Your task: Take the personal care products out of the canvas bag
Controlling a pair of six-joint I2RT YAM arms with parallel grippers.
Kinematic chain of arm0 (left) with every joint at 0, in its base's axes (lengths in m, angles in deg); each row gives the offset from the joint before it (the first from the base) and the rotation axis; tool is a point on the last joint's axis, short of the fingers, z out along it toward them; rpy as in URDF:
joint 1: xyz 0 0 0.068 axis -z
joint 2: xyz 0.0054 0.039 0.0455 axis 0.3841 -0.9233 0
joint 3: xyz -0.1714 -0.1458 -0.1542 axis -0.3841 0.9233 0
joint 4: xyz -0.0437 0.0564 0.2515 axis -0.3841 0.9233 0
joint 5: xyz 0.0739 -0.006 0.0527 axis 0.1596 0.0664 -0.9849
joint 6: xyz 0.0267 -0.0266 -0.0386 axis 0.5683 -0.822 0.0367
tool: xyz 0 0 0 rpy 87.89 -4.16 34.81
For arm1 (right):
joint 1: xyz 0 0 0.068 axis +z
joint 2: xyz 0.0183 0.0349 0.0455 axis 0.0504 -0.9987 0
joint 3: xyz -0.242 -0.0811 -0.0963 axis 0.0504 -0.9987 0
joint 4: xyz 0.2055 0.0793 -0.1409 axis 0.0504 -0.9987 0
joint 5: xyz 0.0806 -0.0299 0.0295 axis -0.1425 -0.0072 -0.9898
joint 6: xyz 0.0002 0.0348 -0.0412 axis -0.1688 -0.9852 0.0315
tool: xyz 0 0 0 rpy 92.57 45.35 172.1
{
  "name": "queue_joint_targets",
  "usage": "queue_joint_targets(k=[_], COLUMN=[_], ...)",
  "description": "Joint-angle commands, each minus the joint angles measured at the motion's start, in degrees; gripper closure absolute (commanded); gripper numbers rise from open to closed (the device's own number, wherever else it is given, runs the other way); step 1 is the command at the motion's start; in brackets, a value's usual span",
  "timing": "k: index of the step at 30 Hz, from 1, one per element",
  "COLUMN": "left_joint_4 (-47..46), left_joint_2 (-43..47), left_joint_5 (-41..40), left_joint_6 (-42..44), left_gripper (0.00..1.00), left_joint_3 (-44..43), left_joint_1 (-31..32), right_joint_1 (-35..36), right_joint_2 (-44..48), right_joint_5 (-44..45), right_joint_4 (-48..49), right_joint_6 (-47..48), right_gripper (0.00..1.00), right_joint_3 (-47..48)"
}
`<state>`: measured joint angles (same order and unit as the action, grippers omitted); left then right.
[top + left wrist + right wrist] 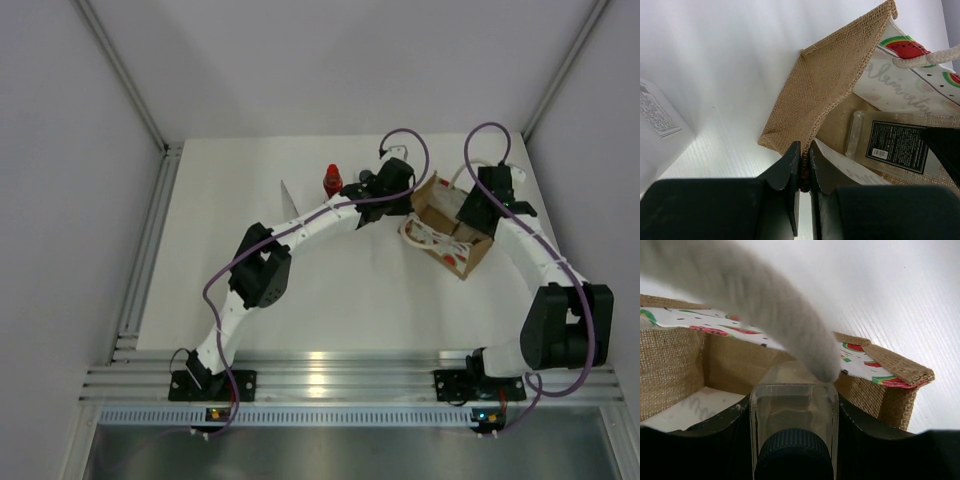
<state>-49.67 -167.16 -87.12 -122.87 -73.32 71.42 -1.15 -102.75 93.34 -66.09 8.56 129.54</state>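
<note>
The canvas bag (465, 258) stands upright, open at the top, at the back right of the table. My left gripper (403, 193) is shut on the woven seam of the bag's rim (830, 75), pinching it between the fingertips (802, 146). My right gripper (470, 213) reaches into the bag's mouth and is shut on the clear bottle (792, 407) just above its dark cap (792, 452). The same bottle (895, 145), black label up, is inside the bag. A red bottle (332, 181) stands on the table left of the bag. A slim white tube (289, 199) is further left.
A blurred pale strand (765, 305) crosses close before the right wrist camera; I cannot tell what it is. The bag's cream rope handle (425, 235) lies in front of it. A white container with a printed label (660, 115) sits left of the left gripper. Walls enclose the table.
</note>
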Motion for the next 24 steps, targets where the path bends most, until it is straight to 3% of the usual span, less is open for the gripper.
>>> queue_joint_targets(k=[1,24], left_joint_4=[-0.47,-0.47], left_joint_2=[2.3,2.57], left_joint_5=[-3.46,-5.05], left_joint_6=[-1.2,-2.17], left_gripper=[1.0,1.0], left_joint_3=[0.28,1.34], left_joint_1=[-0.41,-0.59], right_joint_1=[-0.24,-0.33], right_joint_2=[4.28,8.15], right_joint_5=[-0.08,-3.15], right_joint_4=[-1.8,-9.44], right_joint_6=[0.72,1.42], right_gripper=[1.0,1.0], right_joint_3=[5.12,14.17])
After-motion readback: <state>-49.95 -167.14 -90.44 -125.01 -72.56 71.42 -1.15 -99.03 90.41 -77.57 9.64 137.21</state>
